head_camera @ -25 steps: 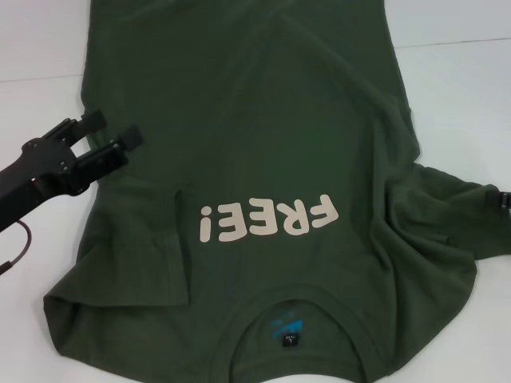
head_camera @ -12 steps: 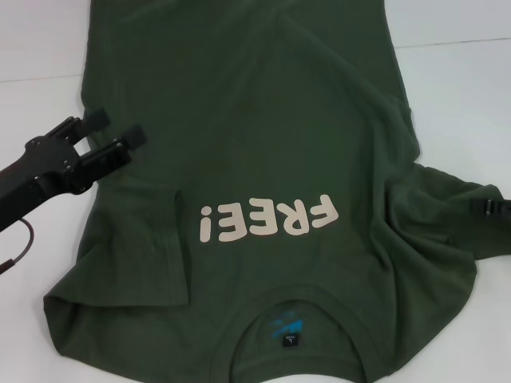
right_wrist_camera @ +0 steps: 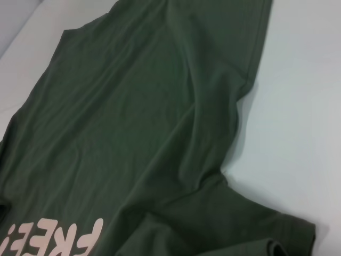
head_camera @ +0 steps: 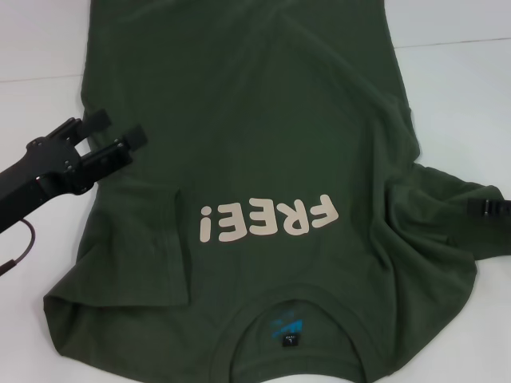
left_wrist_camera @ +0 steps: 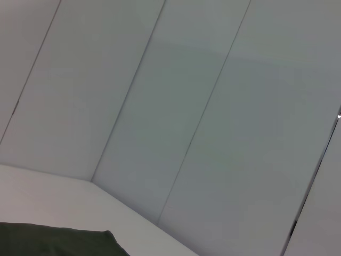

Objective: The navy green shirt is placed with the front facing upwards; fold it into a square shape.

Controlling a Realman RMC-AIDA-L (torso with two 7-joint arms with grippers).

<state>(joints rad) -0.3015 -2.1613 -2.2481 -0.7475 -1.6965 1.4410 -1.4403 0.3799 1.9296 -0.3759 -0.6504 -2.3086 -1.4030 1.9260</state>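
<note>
The navy green shirt (head_camera: 255,120) lies front up on the white table, its collar (head_camera: 291,331) nearest me and pale "FREE!" letters (head_camera: 267,219) across the chest. Its left sleeve (head_camera: 136,247) is folded inward over the body, and the right sleeve (head_camera: 447,207) is bunched and wrinkled. My left gripper (head_camera: 116,128) hovers open over the shirt's left edge with nothing between its fingers. Only a black tip of my right gripper (head_camera: 488,207) shows, at the bunched right sleeve. The right wrist view shows the shirt's body (right_wrist_camera: 133,133) and part of the letters (right_wrist_camera: 48,240).
White table (head_camera: 455,96) shows on both sides of the shirt, with a seam line running across the far part. The left wrist view shows grey wall panels (left_wrist_camera: 186,117), a strip of table and a corner of the shirt (left_wrist_camera: 53,240).
The black tip of the right gripper has shifted slightly left and down along the bunched sleeve. The left gripper has barely moved and the shirt lies as before.
</note>
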